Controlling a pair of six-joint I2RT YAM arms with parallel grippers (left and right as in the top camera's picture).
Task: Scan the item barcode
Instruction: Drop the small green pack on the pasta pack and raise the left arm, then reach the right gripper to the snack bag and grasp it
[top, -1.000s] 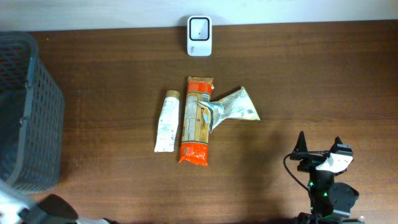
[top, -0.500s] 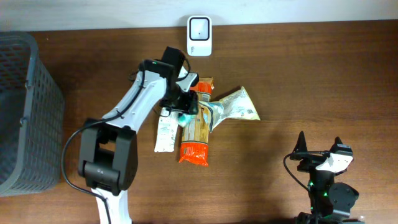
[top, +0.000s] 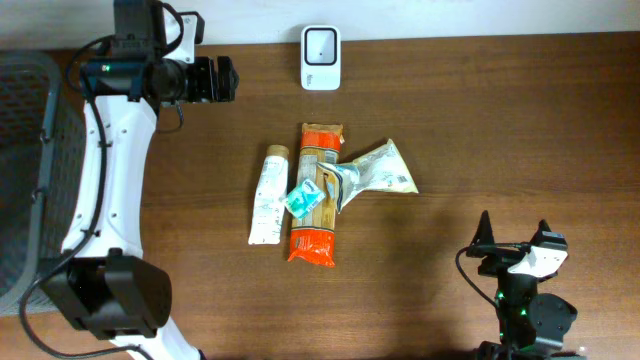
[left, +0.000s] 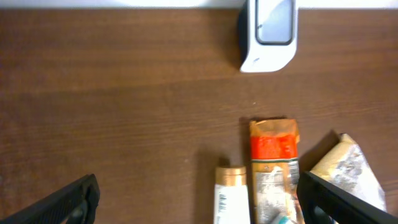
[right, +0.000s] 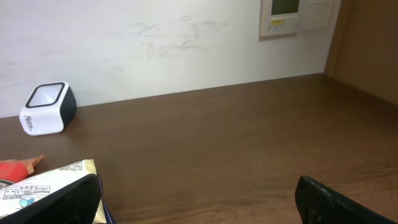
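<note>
**Asker:** Start at the left. What is there?

**Me:** A grey basket (top: 40, 180) stands at the left edge of the table (top: 500, 120). Just right of its far corner my left claw (top: 232, 80) hangs above bare wood, pointing right. Its jaws are spread wide and hold nothing. From its own camera the two fingertips (left: 68, 202) sit in the bottom corners of the view, with the white tube, the orange packet and a bit of the teal sachet showing between them.

**Asker:** And the item to scan?

**Me:** It lies in the little heap mid-table, well apart from that claw. First comes a white tube (top: 268, 196) with a tan cap at its far end. Beside it is the teal sachet (top: 301, 200). The sachet is small, squarish and turned askew, teal-green with pale patches. It rests on the left edge of a long orange packet (top: 317, 240) and nearly touches the tube. I cannot make out a barcode on it.

**Asker:** The scanner?

**Me:** The scanner (top: 321, 58) is white with a dark window. It stands at the far edge of the table, in line with the orange packet but clear of it.

**Asker:** Further right?

**Me:** A silver pouch (top: 380, 172) fans out from the packet's right side, touching it. Then my right claw (top: 514, 225) sits near the front right of the table, well apart from the heap. It gapes wide too, with nothing in it.
</note>
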